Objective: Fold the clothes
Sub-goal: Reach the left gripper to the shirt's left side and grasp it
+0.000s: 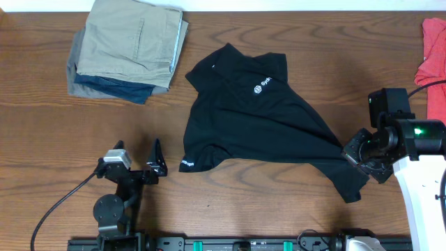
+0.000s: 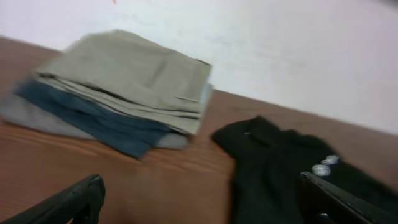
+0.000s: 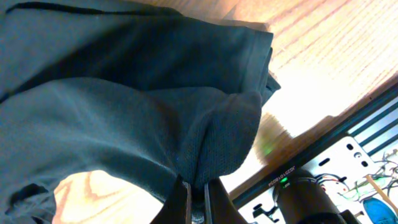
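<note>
Black shirt (image 1: 258,118) lies rumpled at the middle of the wooden table (image 1: 42,139), white logo up, collar toward the far edge, one lower corner stretching out to the right. Right gripper (image 1: 346,152) is clamped tight on a bunch of fabric at that corner. Left gripper (image 1: 138,162) has its jaws wide apart, holding nothing, near the front edge left of the shirt; folded khaki and blue stack (image 1: 129,49) far left, red garment (image 1: 435,49) at the far right.
</note>
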`<state>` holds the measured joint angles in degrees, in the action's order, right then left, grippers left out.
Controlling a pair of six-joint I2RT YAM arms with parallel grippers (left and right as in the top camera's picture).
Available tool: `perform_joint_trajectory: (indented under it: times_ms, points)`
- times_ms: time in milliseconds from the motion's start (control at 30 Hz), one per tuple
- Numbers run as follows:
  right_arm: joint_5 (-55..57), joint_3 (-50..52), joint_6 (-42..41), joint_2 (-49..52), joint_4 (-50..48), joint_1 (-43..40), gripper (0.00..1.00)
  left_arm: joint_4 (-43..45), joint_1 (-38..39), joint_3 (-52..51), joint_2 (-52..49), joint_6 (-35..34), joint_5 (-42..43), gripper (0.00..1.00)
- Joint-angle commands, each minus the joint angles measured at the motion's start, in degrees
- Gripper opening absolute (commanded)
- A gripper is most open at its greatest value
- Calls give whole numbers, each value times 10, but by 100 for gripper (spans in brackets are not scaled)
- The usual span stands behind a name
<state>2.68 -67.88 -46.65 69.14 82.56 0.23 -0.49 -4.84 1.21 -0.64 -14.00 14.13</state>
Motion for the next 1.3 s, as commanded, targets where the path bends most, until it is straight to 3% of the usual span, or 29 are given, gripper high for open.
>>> perform_joint_trajectory:
  times_ms: [0, 167, 300, 400, 533, 633, 767, 867, 1067, 1267]
  points:
    - [-2, -10, 16, -6, -2, -5, 1, 0, -2, -9, -3, -69, 112, 98]
    - [-6, -10, 16, -6, -8, -5, 2, 3, -2, 30, -25, -69, 164, 98]
    - [-11, -10, 16, -6, -17, -5, 2, -22, -2, 102, -103, -44, 168, 98]
    - [-17, -10, 16, -6, -21, -5, 2, -100, -2, 189, -204, -3, 170, 98]
    - [-17, -10, 20, -6, -22, -5, 2, -275, 14, 363, -375, 89, 169, 98]
    - [-21, -10, 26, -6, -22, -5, 2, -327, 19, 447, -462, 88, 170, 98]
    - [-21, -10, 32, -6, -22, -5, 1, -329, 22, 499, -542, 95, 214, 98]
    - [-21, -10, 39, -6, -22, -5, 2, -349, 45, 523, -588, 106, 176, 98]
    - [-22, -10, 39, -6, -32, -5, 2, -411, 134, 552, -709, 106, 0, 98]
    - [-34, -10, 41, -6, -33, -5, 1, -367, 174, 552, -816, 106, -58, 98]
